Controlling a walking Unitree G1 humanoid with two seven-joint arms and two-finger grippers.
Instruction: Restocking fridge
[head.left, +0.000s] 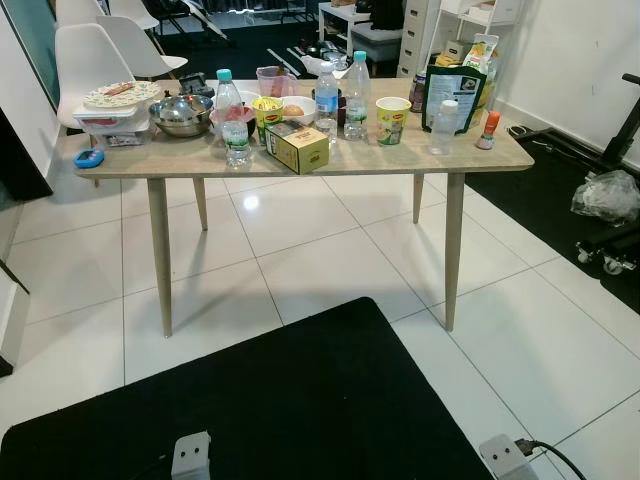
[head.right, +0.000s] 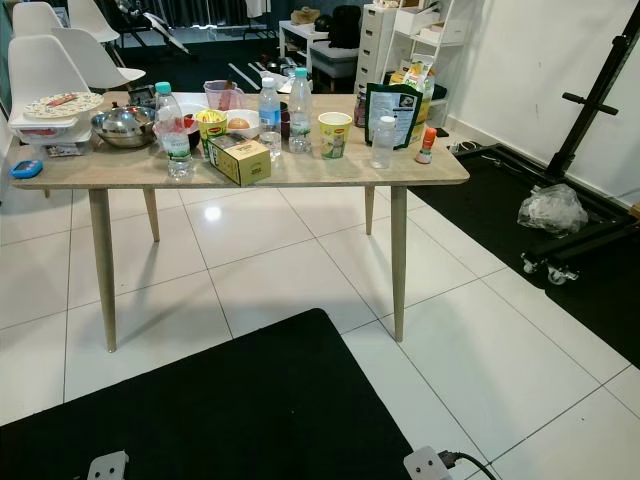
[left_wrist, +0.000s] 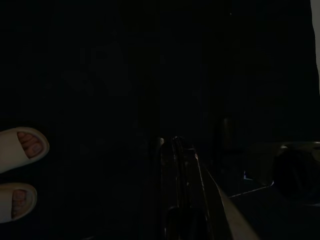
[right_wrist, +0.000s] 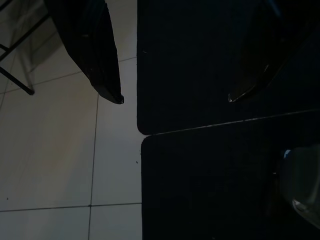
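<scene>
A light wooden table (head.left: 400, 160) stands ahead of me, loaded with groceries. On it are three water bottles (head.left: 357, 95), two with teal caps, a yellow tea box (head.left: 298, 147), a yellow-green noodle cup (head.left: 392, 120), a steel bowl (head.left: 181, 114) and a dark green pouch (head.left: 452, 90). Both arms hang low, far from the table. My right gripper (right_wrist: 175, 98) is open over the edge of a black mat, nothing between its fingers (right_wrist: 105, 75). My left gripper (left_wrist: 180, 165) hangs in deep shade above dark floor.
A black mat (head.left: 270, 410) lies on white tiles between me and the table. White chairs (head.left: 90, 55) stand behind the table's left end. A wheeled black frame and a plastic bag (head.left: 610, 195) sit at the right. A person's slippered feet (left_wrist: 20, 150) are near my left arm.
</scene>
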